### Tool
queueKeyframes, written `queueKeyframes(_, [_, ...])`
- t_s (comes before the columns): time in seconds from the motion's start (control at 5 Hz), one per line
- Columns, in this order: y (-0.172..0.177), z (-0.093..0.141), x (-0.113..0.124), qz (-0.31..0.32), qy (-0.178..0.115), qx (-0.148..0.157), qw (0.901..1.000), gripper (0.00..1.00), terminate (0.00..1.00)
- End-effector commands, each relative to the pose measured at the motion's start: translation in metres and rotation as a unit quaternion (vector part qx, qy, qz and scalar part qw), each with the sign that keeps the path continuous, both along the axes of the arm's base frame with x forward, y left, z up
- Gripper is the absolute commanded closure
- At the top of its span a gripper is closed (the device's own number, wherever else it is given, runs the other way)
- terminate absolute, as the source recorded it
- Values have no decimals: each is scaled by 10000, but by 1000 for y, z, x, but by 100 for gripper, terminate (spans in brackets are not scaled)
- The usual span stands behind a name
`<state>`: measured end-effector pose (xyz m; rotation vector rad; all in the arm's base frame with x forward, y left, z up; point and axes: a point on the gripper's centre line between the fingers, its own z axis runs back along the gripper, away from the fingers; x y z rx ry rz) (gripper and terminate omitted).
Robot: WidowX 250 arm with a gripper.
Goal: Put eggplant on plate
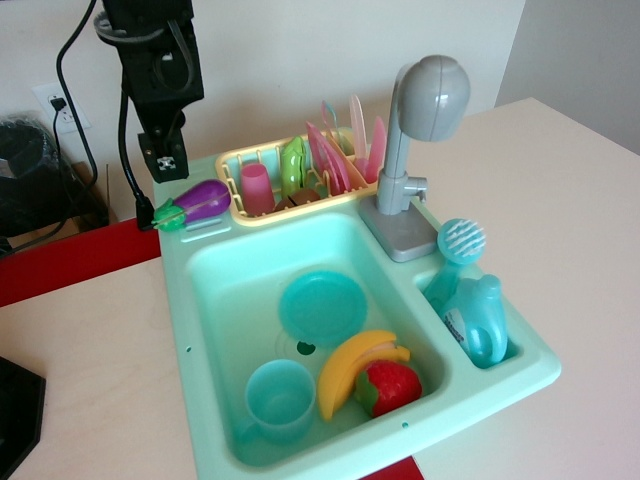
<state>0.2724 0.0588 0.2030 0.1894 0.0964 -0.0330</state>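
Observation:
The purple eggplant with its green cap lies on the back left rim of the toy sink, cap pointing left. The round teal plate lies flat on the floor of the sink basin. My black gripper hangs just above and slightly left of the eggplant, not touching it. Its fingers are seen side-on, one behind the other, so the gap between them does not show. Nothing is seen held.
The mint sink also holds a teal cup, a yellow banana and a red strawberry. A yellow rack with pink plates, a grey faucet and a blue bottle stand behind and right.

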Motion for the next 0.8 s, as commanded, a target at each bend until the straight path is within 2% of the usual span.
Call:
queueKeyframes(0.0, [0, 0, 0, 0, 0, 0, 10000, 0, 0])
queueKeyframes(0.4, [29, -15, 9, 319, -122, -28, 9994, 0, 0])
queueKeyframes(0.6, [35, -35, 8, 458, -49, -114, 9989, 0, 0])
